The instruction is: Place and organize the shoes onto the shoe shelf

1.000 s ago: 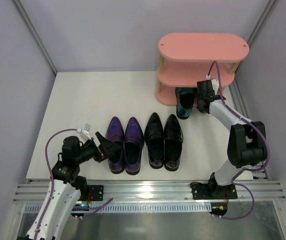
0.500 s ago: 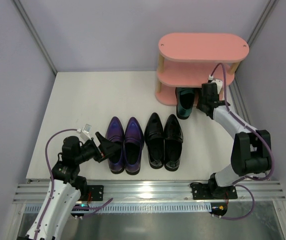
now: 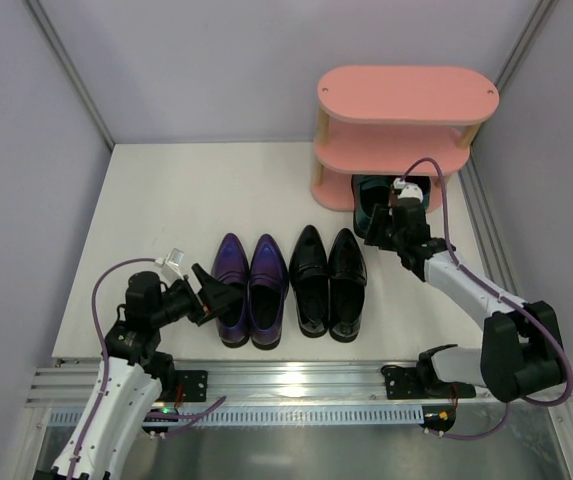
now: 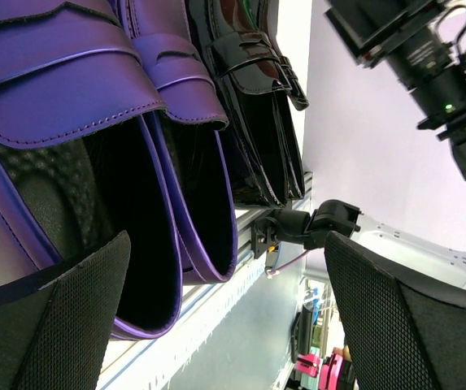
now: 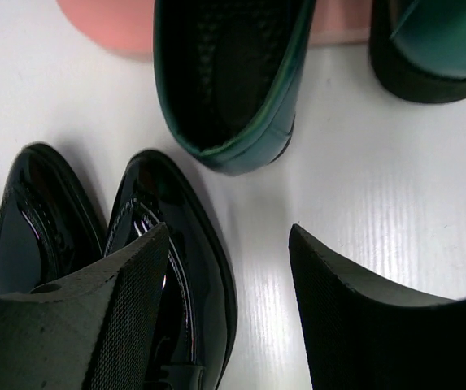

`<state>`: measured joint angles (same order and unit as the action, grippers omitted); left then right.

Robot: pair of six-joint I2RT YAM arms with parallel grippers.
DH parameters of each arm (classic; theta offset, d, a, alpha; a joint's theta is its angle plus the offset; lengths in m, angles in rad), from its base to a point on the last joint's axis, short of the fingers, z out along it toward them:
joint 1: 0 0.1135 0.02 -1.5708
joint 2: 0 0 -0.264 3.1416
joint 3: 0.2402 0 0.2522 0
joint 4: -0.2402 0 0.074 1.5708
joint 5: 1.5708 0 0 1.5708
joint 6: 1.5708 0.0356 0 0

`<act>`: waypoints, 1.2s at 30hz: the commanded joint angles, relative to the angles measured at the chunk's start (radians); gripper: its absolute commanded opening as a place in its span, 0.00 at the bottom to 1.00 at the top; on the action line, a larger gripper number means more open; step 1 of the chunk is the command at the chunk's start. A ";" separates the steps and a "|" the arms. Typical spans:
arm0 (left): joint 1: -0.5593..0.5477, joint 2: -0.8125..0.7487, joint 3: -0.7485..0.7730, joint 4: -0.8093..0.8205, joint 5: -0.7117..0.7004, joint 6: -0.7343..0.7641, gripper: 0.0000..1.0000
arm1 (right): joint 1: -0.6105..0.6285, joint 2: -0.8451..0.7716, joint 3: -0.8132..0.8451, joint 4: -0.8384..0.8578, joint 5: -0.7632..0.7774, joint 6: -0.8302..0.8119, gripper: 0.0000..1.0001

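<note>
The pink shoe shelf (image 3: 406, 95) stands at the back right. One dark green shoe (image 3: 368, 205) lies half under its bottom tier, heel toward me. In the right wrist view this green shoe (image 5: 224, 81) has a second green shoe (image 5: 436, 45) beside it. The purple pair (image 3: 249, 290) and the black pair (image 3: 328, 280) lie side by side mid-table. My right gripper (image 3: 384, 228) is open and empty, hovering between the green shoe's heel and the right black shoe's toe (image 5: 176, 244). My left gripper (image 3: 209, 293) is open and empty at the heel of the left purple shoe (image 4: 54, 106).
The pink base board (image 5: 102, 24) of the shelf shows just behind the green shoes. A metal rail (image 3: 296, 380) runs along the table's near edge. Grey walls close in the table on the left, the back and the right.
My right gripper has swung from beside the shelf's right post toward me and left, past the green shoe's heel. The left arm and the shoes have not moved.
</note>
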<state>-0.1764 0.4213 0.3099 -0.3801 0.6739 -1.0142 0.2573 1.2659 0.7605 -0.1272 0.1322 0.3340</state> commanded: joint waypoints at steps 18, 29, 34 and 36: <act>-0.002 -0.015 0.001 -0.002 0.006 0.020 1.00 | 0.049 0.428 0.190 0.166 0.081 0.088 0.66; -0.001 -0.032 -0.002 -0.017 -0.004 0.022 1.00 | 0.046 0.365 0.280 0.086 0.270 0.074 0.56; -0.002 -0.038 0.000 -0.025 -0.002 0.022 1.00 | 0.039 0.380 0.316 0.070 0.277 0.059 0.55; -0.001 -0.042 0.001 -0.032 -0.002 0.023 1.00 | 0.036 0.382 0.330 0.063 0.290 0.054 0.55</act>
<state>-0.1764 0.3939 0.3042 -0.4023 0.6731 -1.0122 0.3141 1.6932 1.0016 -0.1928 0.3046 0.4137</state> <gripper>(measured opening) 0.996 0.571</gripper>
